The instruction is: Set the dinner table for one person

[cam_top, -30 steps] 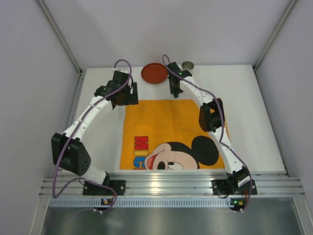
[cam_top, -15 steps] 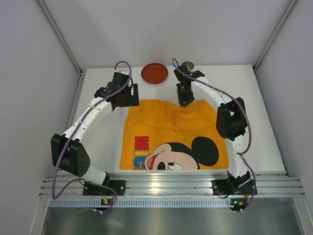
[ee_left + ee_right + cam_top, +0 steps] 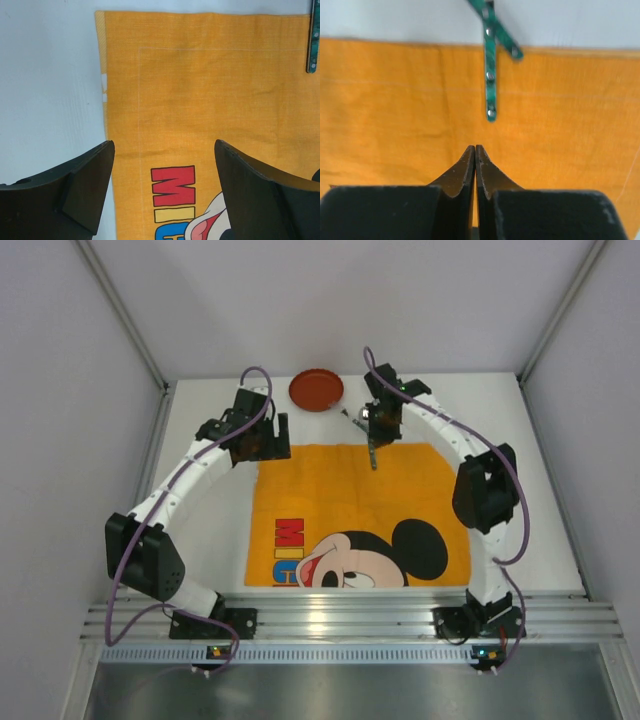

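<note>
The white dinner table [image 3: 520, 480] carries an orange Mickey Mouse placemat [image 3: 350, 500] lying flat. Two green-handled cutlery pieces [image 3: 490, 75] cross at the mat's back edge. One handle lies on the mat [image 3: 374, 458] and also shows in the left wrist view [image 3: 312, 45]. My right gripper [image 3: 374, 430] is shut and empty, raised above the mat's back edge just short of the handle tip [image 3: 475, 148]. My left gripper [image 3: 262, 440] is open and empty, over the mat's back left corner [image 3: 163, 150].
A red plate [image 3: 315, 390] sits at the table's back, left of the right gripper. A ribbed aluminium rail [image 3: 350, 618] runs along the near edge. Lilac walls [image 3: 60, 390] close in both sides. The right forearm [image 3: 440, 425] arches over the back right.
My right gripper has lifted off the placemat and moved back. The mat, wrinkled half a second ago, now lies flat. The metal cup at the back is now partly hidden behind the right arm.
</note>
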### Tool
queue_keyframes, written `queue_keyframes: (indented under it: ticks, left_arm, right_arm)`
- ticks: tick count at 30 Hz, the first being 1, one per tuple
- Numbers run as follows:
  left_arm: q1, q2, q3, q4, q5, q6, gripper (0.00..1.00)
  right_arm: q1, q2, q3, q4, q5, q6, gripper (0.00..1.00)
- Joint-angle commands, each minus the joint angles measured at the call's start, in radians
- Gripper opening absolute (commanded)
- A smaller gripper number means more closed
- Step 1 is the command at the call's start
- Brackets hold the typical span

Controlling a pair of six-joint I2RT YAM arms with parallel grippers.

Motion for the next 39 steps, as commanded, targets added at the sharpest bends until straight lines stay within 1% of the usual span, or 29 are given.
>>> queue_keyframes:
  ticks: [1, 2, 3, 5, 7, 8, 9, 11, 12, 13, 14, 17, 20, 22, 24, 26, 28, 32, 35, 39]
  left_arm:
    - [-0.002, -0.02, -0.007, 0.026, 0.013, -0.013, 0.86]
    - [-0.002, -0.019, -0.011, 0.029, 0.022, -0.014, 0.86]
    - [-0.002, -0.013, -0.011, 0.029, 0.026, -0.017, 0.86]
    - [-0.002, 0.0, -0.007, 0.027, 0.033, -0.019, 0.86]
    - [0.0, 0.006, -0.005, 0.029, 0.042, -0.024, 0.86]
    - [-0.002, 0.009, -0.004, 0.029, 0.047, -0.025, 0.86]
    - [0.0, 0.015, -0.002, 0.027, 0.059, -0.028, 0.86]
    - [-0.003, 0.018, 0.004, 0.021, 0.068, -0.03, 0.86]
    - [-0.003, 0.02, 0.005, 0.017, 0.072, -0.03, 0.86]
    - [-0.005, 0.018, 0.01, 0.014, 0.069, -0.028, 0.86]
    - [-0.005, 0.015, 0.012, 0.008, 0.064, -0.025, 0.86]
    - [-0.005, 0.003, 0.015, -0.006, 0.036, -0.018, 0.86]
    - [-0.005, -0.011, 0.016, -0.016, 0.019, -0.014, 0.86]
    - [-0.003, -0.016, 0.015, -0.025, 0.012, -0.019, 0.86]
    - [-0.005, -0.014, 0.016, -0.035, 0.01, -0.022, 0.86]
    - [-0.005, -0.013, 0.022, -0.042, 0.004, -0.024, 0.86]
    - [-0.005, -0.009, 0.027, -0.046, -0.004, -0.022, 0.86]
    - [-0.005, 0.003, 0.047, -0.057, -0.023, -0.011, 0.86]
    - [-0.005, 0.01, 0.047, -0.058, -0.023, -0.01, 0.86]
    - [-0.005, 0.018, 0.048, -0.054, -0.019, -0.01, 0.86]
  right_arm:
    - [0.009, -0.125, -0.153, -0.001, -0.058, 0.029, 0.0]
    - [0.013, -0.177, -0.243, 0.012, -0.069, 0.034, 0.0]
    - [0.027, -0.223, -0.287, 0.036, -0.082, 0.043, 0.0]
    - [0.036, -0.254, -0.386, 0.059, -0.089, 0.049, 0.0]
    - [0.035, -0.257, -0.41, 0.081, -0.084, 0.052, 0.01]
    - [0.033, -0.247, -0.398, 0.081, -0.076, 0.049, 0.07]
    - [0.029, -0.236, -0.382, 0.081, -0.072, 0.036, 0.27]
    - [0.023, -0.188, -0.307, 0.088, -0.055, 0.002, 0.5]
    - [0.014, -0.167, -0.275, 0.091, -0.052, -0.012, 0.65]
    - [0.007, -0.12, -0.243, 0.094, -0.046, -0.023, 0.69]
    - [0.001, -0.093, -0.177, 0.095, -0.046, -0.032, 0.71]
    - [-0.025, 0.023, -0.053, 0.093, -0.046, -0.06, 0.72]
    - [-0.046, 0.137, 0.046, 0.088, -0.044, -0.064, 0.68]
    - [-0.062, 0.209, 0.11, 0.081, -0.035, -0.063, 0.63]
    - [-0.074, 0.25, 0.156, 0.07, -0.027, -0.063, 0.59]
    - [-0.077, 0.301, 0.214, 0.067, -0.007, -0.073, 0.58]
    - [-0.08, 0.344, 0.26, 0.064, -0.007, -0.089, 0.54]
    - [-0.092, 0.376, 0.276, 0.067, -0.024, -0.078, 0.45]
    - [-0.091, 0.386, 0.284, 0.067, -0.023, -0.078, 0.44]
    - [-0.076, 0.389, 0.291, 0.061, 0.008, -0.084, 0.44]
